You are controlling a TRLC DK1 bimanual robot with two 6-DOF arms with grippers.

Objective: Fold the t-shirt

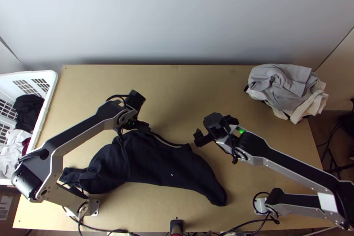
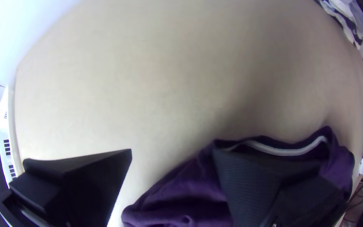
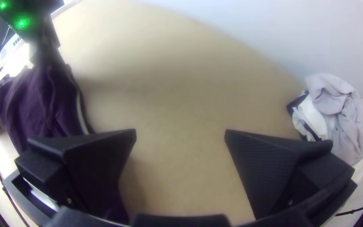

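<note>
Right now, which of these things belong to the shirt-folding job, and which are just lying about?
Part of the job:
dark t-shirt, rumpled on the table
left gripper, open at the shirt's collar
right gripper, open beside the shirt

Just lying about:
grey and white cloth pile, far right corner
white basket holding clothes, at left

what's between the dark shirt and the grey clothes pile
The right gripper hangs over that stretch of table, jaws apart, between the dark shirt and the clothes pile; the top view shows it.
</note>
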